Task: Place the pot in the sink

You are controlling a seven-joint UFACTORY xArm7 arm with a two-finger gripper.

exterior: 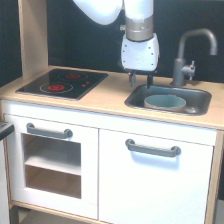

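The sink [200, 101] is sunk into the tabletop [107, 97] toward the exterior view's right. The pot [165, 102] sits inside the sink, near its middle. A tap [187, 55] stands behind the sink at its far edge. The stovetop [62, 83] lies on the tabletop toward the exterior view's left, well apart from the sink. The pincer [140, 77] hangs above the sink's far left corner, clear of the pot. Below the tabletop, a cupboard door [155, 175] is under the sink and an oven door [50, 160] under the stovetop.
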